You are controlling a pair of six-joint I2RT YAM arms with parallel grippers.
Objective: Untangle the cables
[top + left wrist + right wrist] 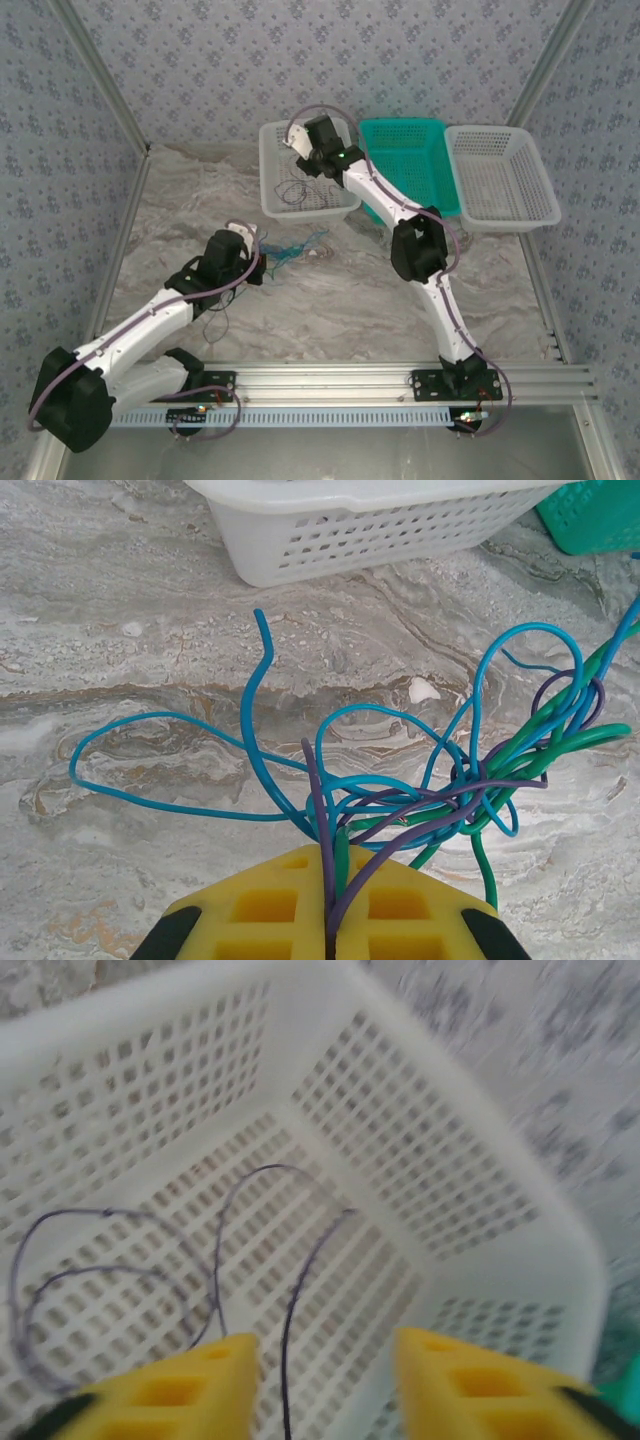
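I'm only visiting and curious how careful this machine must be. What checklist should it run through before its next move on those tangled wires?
1. Left claw grips the cables: ok, shut with purple and green strands pinched.
2. Tangle undone: not ok, blue, green and purple strands are knotted together.
3. Right claw free for a new grab: ok, open above the white basket.
4. Separated dark wire inside the basket: ok, it lies on the floor.
5. That wire clear of the right claw: cannot tell, it runs out of view between the fingers.
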